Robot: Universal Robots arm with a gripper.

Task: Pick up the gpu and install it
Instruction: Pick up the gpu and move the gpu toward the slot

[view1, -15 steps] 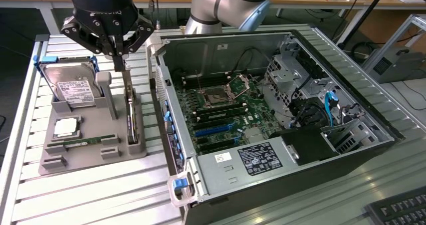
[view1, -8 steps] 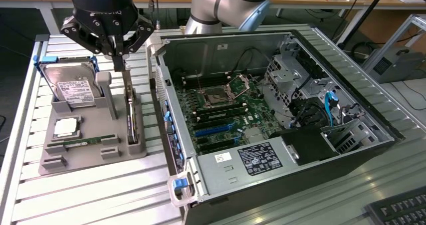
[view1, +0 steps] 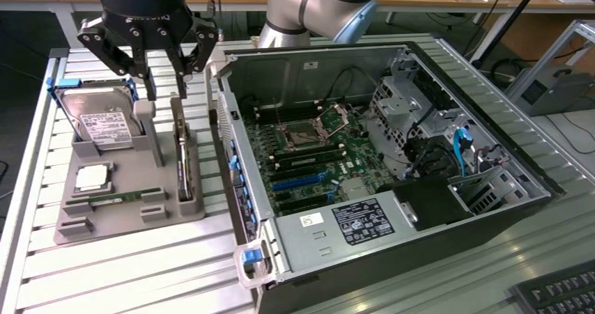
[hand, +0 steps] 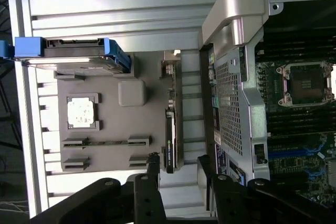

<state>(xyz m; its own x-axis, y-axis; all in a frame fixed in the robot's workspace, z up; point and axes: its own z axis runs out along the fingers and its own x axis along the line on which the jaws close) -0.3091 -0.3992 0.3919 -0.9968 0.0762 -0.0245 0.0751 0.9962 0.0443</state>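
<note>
The gpu (view1: 184,162) is a thin dark card standing on edge in a slot of the grey holder tray (view1: 111,220), at the exterior view's left of the open computer case (view1: 391,189). In the wrist view the gpu (hand: 170,129) shows edge-on as a narrow dark strip. My gripper (view1: 166,84) hangs above the near part of the card, open, with nothing between its fingers. Seen from the wrist, the gripper (hand: 177,170) has one black finger (hand: 153,169) on each side of the card's line, apart from it.
The tray also holds a silver hard drive (view1: 100,124) with blue rails, a square processor (view1: 92,179) and a green memory stick (view1: 119,200). Inside the case lies the motherboard (view1: 311,157) with blue slots. A keyboard (view1: 558,293) sits at the front right.
</note>
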